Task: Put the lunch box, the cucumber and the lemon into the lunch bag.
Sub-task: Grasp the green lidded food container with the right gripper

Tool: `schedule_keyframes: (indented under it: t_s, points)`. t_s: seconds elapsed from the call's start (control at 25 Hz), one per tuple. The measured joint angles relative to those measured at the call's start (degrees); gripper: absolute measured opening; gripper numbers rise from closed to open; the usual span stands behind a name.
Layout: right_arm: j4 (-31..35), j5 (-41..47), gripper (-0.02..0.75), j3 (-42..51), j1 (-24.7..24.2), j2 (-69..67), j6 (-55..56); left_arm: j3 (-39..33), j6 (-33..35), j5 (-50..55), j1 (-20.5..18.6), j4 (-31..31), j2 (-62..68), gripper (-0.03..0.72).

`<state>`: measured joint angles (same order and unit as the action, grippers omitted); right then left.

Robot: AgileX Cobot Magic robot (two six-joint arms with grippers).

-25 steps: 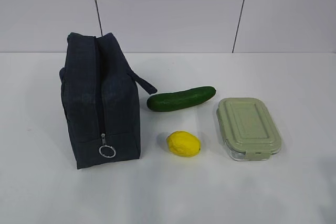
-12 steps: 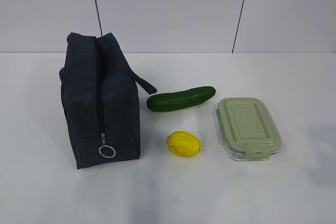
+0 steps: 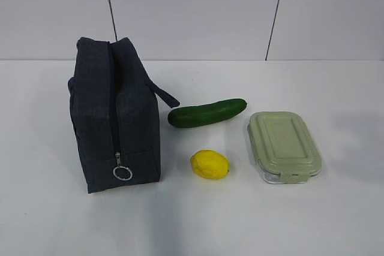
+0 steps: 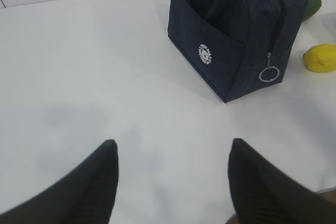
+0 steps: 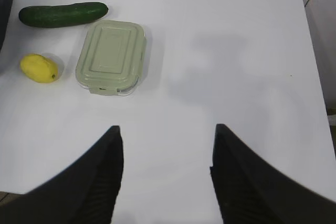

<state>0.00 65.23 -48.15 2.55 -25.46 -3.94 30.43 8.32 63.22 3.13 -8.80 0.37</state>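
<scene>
The dark navy lunch bag [image 3: 116, 115] stands upright at the left, zipped, its silver ring pull [image 3: 122, 173] hanging low on the front. To its right lie the dark green cucumber [image 3: 207, 113], the yellow lemon [image 3: 210, 164] and the lunch box [image 3: 283, 145] with its pale green lid. Neither gripper shows in the exterior view. My left gripper [image 4: 173, 150] hangs open and empty above bare table, well short of the lunch bag [image 4: 236, 27]. Short of the lunch box [image 5: 111, 56], cucumber [image 5: 63, 14] and lemon [image 5: 39, 68], my right gripper [image 5: 167, 132] is open over the table, holding nothing.
The white table [image 3: 240, 220] runs back to a pale panelled wall [image 3: 192, 10]. Its right edge [image 5: 315, 56] shows in the right wrist view. The bag's strap handle [image 3: 164, 94] sticks out toward the cucumber.
Nothing on the table has moved. Faint shadows on the table at the front and at the right have shifted a little.
</scene>
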Motion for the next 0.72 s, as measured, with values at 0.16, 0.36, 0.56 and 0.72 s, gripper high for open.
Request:
schedule_keyframes:
  t_s: [0.16, 0.36, 0.56, 0.72]
  points:
    - [0.0, -2.2, 0.435, -1.1, 0.0, -4.3, 1.0, 0.0, 0.0, 0.0, 0.0, 0.0, 0.0, 0.465]
    - [0.0, -9.2, 0.435, -1.1, 0.0, -9.3, 2.7, 0.0, 0.0, 0.0, 0.0, 0.0, 0.0, 0.465]
    - [0.6, -13.8, 0.435, -1.1, 0.0, -14.7, 3.9, 0.0, 0.0, 0.0, 0.0, 0.0, 0.0, 0.465]
    - [0.9, -14.6, 0.435, -1.1, 0.0, -19.3, 3.9, 0.0, 0.0, 0.0, 0.0, 0.0, 0.0, 0.465]
